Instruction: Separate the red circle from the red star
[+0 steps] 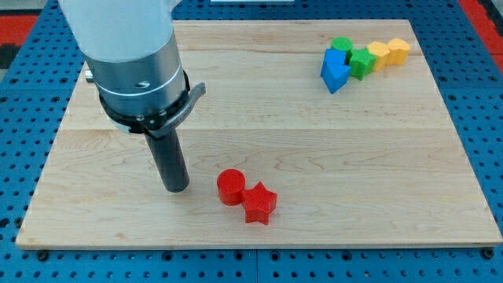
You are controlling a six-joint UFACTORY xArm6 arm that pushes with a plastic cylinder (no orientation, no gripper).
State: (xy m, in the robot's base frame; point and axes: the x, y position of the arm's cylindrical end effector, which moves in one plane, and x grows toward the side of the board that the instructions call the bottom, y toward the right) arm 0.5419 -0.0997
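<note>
Two red blocks: red circle point(231, 187) touching red star point(260, 203), near the board's bottom edge. My tip point(177, 189) stands just left of the circle, apart, holding nothing. Upper right cluster: two blue, two green, two yellow blocks. Wooden board point(314, 141) on blue pegboard point(23, 118).

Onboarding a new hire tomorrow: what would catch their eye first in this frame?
Probably the big arm at the view's upper left, its dark rod ending at my tip on the wooden board. Just to the tip's right, near the bottom edge, the red circle and red star sit touching. A tight cluster of blue, green and yellow blocks fills the top right corner.
</note>
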